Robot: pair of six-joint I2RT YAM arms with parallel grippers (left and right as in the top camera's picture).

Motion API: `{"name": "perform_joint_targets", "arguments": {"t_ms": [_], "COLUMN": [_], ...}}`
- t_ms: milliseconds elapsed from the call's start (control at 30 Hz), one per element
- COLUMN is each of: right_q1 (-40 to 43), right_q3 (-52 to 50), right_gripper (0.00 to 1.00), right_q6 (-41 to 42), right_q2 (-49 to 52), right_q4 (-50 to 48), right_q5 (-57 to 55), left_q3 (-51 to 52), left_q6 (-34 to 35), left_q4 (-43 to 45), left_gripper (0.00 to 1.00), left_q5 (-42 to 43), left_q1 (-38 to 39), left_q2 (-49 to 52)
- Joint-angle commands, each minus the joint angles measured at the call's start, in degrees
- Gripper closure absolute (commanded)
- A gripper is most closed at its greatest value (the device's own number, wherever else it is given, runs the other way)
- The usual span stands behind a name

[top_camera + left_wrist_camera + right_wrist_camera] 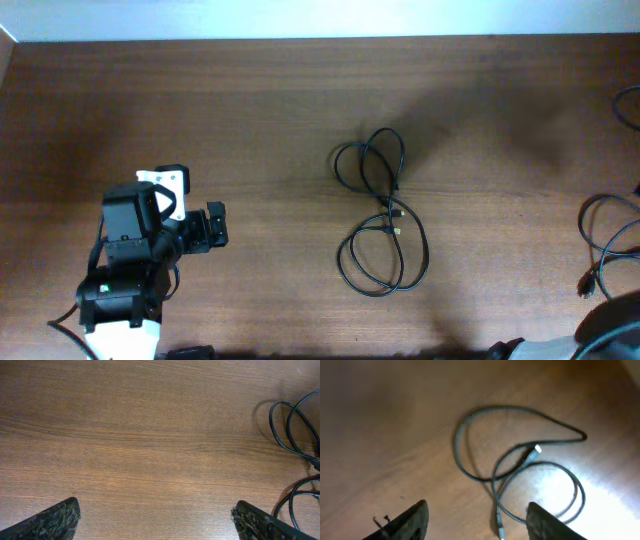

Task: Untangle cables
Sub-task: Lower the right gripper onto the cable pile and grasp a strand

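While both claws stand released, fingers spread wide on nothing, the cables [271,422] lie on the tabletop [150,435] well right of the left claw [156,505]; a looped cable [526,456] with a silver-tipped plug [537,450] lies just ahead of the right claw [477,507].

Middle of the desk [250,110], the cables [383,215] lie in a joined pair of loops, one behind, one in front. A second cable [603,250] sits at the right edge, well apart from them. The left hand [222,227] is front-left, facing the middle pair from well off.
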State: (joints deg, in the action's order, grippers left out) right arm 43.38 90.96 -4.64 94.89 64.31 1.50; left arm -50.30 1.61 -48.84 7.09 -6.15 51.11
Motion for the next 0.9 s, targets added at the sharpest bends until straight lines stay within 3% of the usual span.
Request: {"name": "perform_joint_targets", "arguments": {"t_ms": [0, 100, 200, 233, 333, 533, 867], "right_q1": [-0.22, -1.44, -7.32, -10.19, -18.43, -33.83, -45.46], "right_q3": [0.74, 0.72, 0.72, 0.70, 0.61, 0.28, -0.04], "right_gripper": [0.36, 0.33, 0.32, 0.27, 0.01, 0.01, 0.01], "right_q6": [-5.16, -5.25, -7.56, -7.80, -7.80, -7.78, -7.80], "right_q2": [-4.66, -4.90, -4.85, -4.85, -4.68, -1.36, 10.97], "right_q4": [-1.29, -0.15, 1.81, 2.01, 1.97, 1.77, 1.60], "right_q5": [20.20, 38.34, 40.96, 40.96, 40.94, 34.05, 33.77], "left_q3": [-0.42, -0.42, -0.42, -0.42, -0.42, -0.42, -0.42], "left_q6": [0.76, 0.76, 0.76, 0.76, 0.76, 0.76, 0.76], "left_q4": [0.09, 0.09, 0.09, 0.09, 0.09, 0.09, 0.09], "left_gripper": [0.01, 0.01, 0.01, 0.01, 0.01, 0.01, 0.01], "left_q5": [0.59, 0.59, 0.59, 0.59, 0.59, 0.59, 0.59], "left_q1": [0.26, 0.37, 0.37, 0.37, 0.37, 0.37, 0.37], "left_q2": [-0.07, -0.07, -0.07, -0.07, -0.07, -0.07, -0.07]}}
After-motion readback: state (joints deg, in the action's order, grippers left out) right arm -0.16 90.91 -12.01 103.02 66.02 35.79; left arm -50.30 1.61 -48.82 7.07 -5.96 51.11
